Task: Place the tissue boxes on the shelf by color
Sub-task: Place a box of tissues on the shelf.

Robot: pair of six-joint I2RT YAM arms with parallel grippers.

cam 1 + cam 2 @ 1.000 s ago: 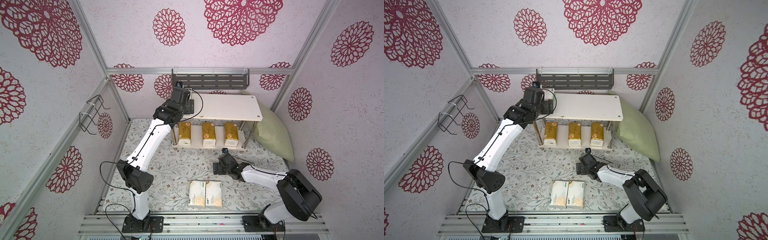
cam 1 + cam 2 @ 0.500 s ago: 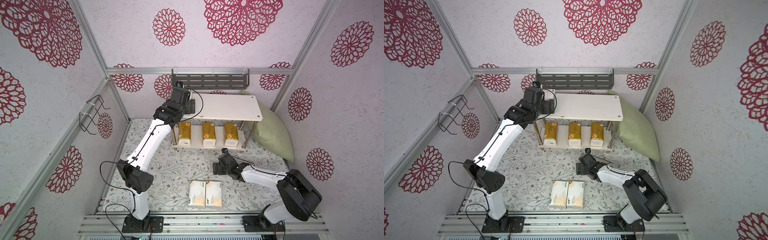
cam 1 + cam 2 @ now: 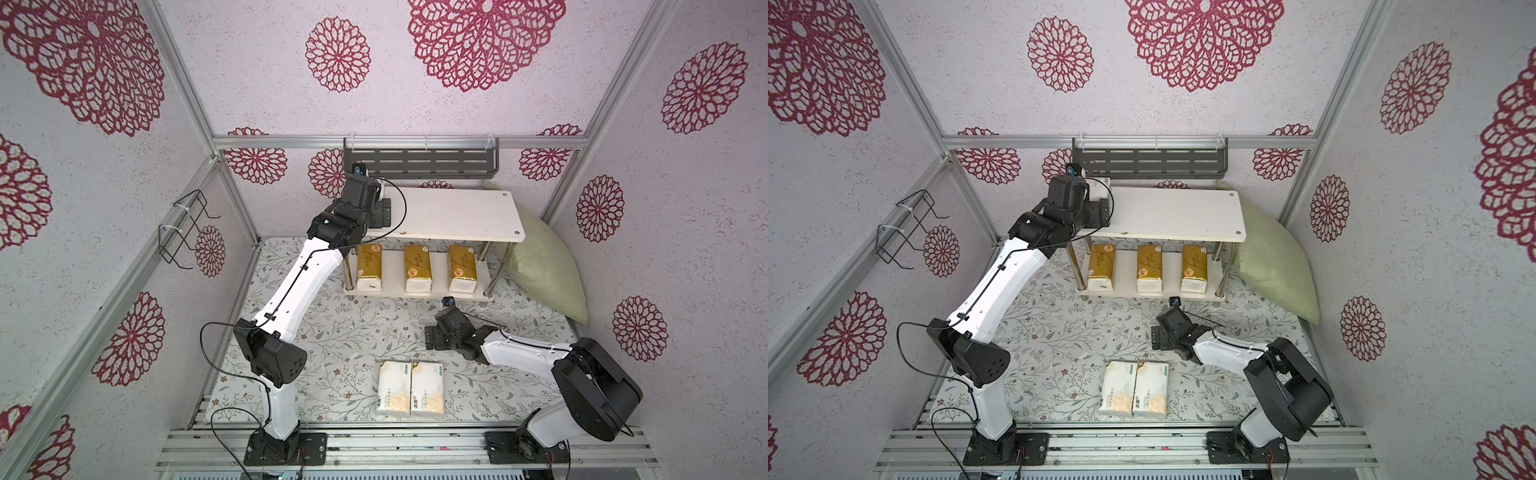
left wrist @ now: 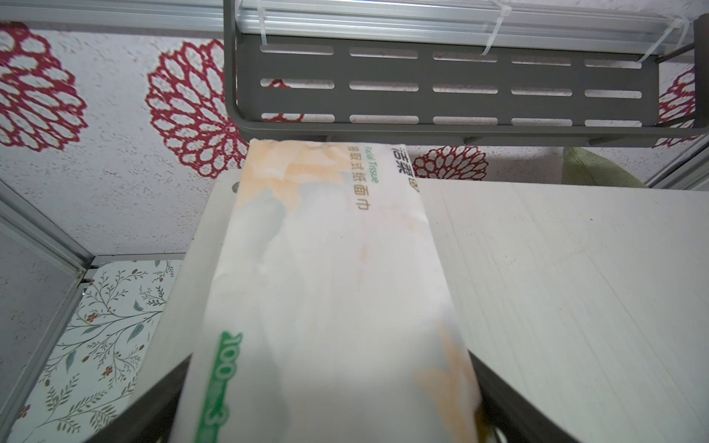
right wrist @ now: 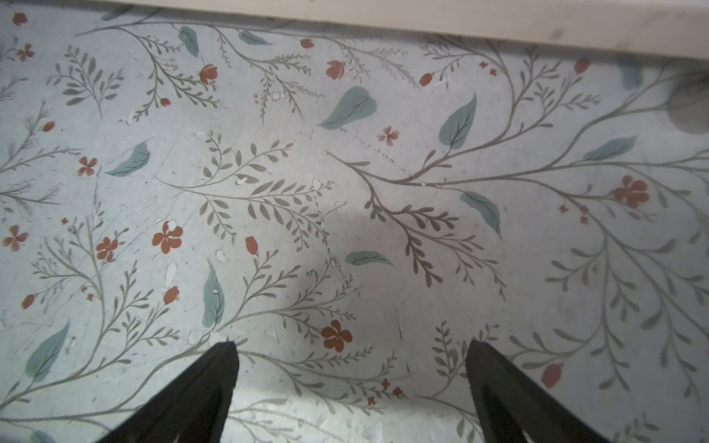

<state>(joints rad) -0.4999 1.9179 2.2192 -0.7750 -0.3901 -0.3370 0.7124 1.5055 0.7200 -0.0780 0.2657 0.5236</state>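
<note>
In both top views you see the shelf [image 3: 457,220] at the far side of the table [image 3: 332,332], with three gold packs [image 3: 417,268] in a row on its lower board [image 3: 395,291]. Two white packs [image 3: 410,388] lie side by side, touching, at the near side of the table. Your left gripper [image 3: 382,212] sits at the far left corner of the shelf's top board, and a sliver of a third white pack [image 3: 1100,185] shows just past it. Your right gripper [image 3: 430,338] hangs low over the table between the shelf and the two white packs, touching neither.

In the left wrist view, that third white pack lies flat along the left end of the top board [image 4: 575,287] with a dark finger [image 4: 161,410] on each side. You cannot tell whether they press on it or stand just clear. A grey slotted rack [image 4: 441,103] hangs on the wall beyond.

In the right wrist view, the fingers [image 5: 207,383] stand wide apart over the floral table with nothing between them, and a pale board edge [image 5: 422,19] shows beyond.
</note>
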